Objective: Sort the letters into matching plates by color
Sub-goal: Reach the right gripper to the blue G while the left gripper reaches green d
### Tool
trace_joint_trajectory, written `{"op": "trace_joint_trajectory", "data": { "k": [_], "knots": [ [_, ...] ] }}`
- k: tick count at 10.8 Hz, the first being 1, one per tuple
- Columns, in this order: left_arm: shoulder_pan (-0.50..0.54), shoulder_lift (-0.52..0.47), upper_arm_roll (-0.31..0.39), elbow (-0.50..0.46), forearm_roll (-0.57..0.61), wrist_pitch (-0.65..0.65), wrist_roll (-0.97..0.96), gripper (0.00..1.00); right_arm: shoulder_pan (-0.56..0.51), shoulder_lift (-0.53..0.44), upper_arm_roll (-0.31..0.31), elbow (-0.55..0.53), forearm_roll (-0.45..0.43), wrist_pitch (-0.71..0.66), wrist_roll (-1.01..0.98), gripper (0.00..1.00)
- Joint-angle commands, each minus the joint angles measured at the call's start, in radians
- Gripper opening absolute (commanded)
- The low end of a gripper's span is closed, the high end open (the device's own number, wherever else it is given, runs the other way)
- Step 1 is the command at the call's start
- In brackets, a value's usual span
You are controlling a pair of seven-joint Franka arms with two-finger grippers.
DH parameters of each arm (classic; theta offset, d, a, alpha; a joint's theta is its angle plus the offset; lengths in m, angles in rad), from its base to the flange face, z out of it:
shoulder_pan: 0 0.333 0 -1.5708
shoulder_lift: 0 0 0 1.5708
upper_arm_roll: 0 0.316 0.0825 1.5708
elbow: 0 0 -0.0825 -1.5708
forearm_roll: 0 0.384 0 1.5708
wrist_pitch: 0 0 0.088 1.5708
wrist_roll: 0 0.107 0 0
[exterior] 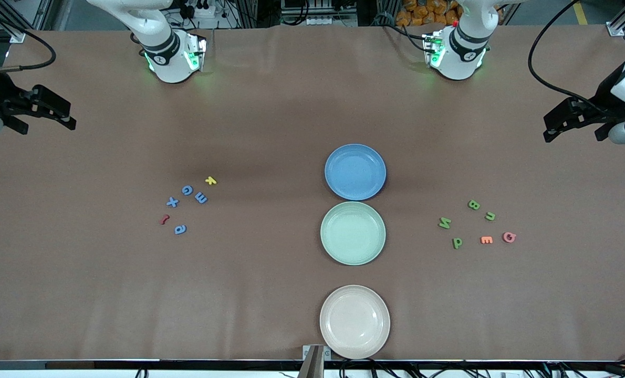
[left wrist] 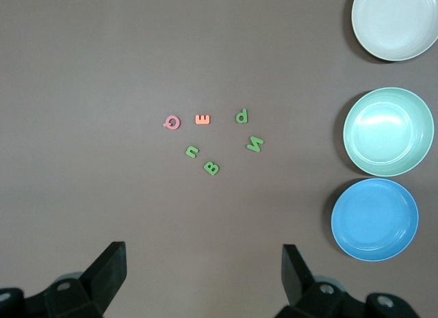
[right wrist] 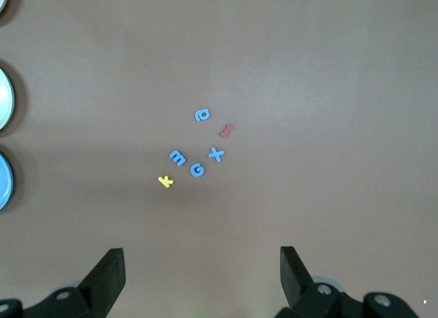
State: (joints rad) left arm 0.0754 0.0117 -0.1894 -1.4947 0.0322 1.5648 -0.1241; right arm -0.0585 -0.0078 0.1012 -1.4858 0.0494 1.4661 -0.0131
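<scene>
Blue plate (exterior: 355, 172), green plate (exterior: 353, 233) and cream plate (exterior: 354, 321) stand in a row down the middle of the table (exterior: 270, 294), and all three hold nothing. Taking the green plate as the landmark: the blue plate sits just beside it, farther from the front camera, rims nearly touching; the cream plate lies nearer the camera, a little apart from it.

Toward the right arm's end from the green plate lies a loose cluster of four blue letters: G (exterior: 187, 190), m (exterior: 201, 198), X (exterior: 172, 202) and a (exterior: 180, 229), with a yellow letter (exterior: 210, 180) and a dark red letter (exterior: 164, 219) among them. Toward the left arm's end from the green plate lie four green letters: B (exterior: 474, 205), n (exterior: 490, 216), N (exterior: 444, 223) and p (exterior: 457, 242), with an orange E (exterior: 486, 240) and a pink G (exterior: 509, 237) just beside them.

Both arms wait. The left gripper (exterior: 554, 128) hangs over bare table at its end, well apart from the green plate, fingers spread wide with nothing between them. The right gripper (exterior: 63, 115) hangs likewise at its own end, fingers spread and holding nothing.
</scene>
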Motion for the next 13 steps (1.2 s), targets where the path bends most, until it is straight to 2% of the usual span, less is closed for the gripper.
{"op": "trace_joint_trajectory", "data": {
  "k": [1, 4, 6, 8, 9, 11, 13],
  "knots": [
    [0.004, -0.016, -0.005, -0.024, -0.023, 0.017, -0.014, 1.00, -0.004, 0.000, 0.003, -0.002, -0.014, -0.015, -0.015, 1.00],
    [0.004, -0.007, -0.005, -0.029, -0.023, 0.029, -0.015, 1.00, -0.003, -0.001, 0.005, -0.048, -0.014, 0.002, -0.013, 1.00],
    [0.026, 0.057, -0.002, -0.023, -0.025, 0.035, -0.023, 1.00, 0.002, -0.014, 0.015, -0.187, -0.014, 0.115, -0.013, 1.00],
    [0.020, 0.190, 0.010, -0.015, -0.020, 0.052, -0.032, 1.00, 0.017, -0.015, 0.028, -0.350, -0.014, 0.274, -0.013, 1.00],
    [0.027, 0.256, 0.010, -0.015, -0.020, 0.113, -0.081, 1.00, 0.014, -0.015, 0.058, -0.428, -0.016, 0.365, -0.005, 1.00],
    [0.012, 0.400, 0.011, -0.010, -0.009, 0.290, -0.313, 1.00, 0.014, -0.012, 0.064, -0.567, -0.016, 0.536, -0.004, 1.00],
    [0.001, 0.526, 0.008, -0.009, 0.107, 0.496, -0.370, 1.00, 0.015, -0.011, 0.086, -0.701, -0.017, 0.693, -0.002, 0.99]
  ]
}}
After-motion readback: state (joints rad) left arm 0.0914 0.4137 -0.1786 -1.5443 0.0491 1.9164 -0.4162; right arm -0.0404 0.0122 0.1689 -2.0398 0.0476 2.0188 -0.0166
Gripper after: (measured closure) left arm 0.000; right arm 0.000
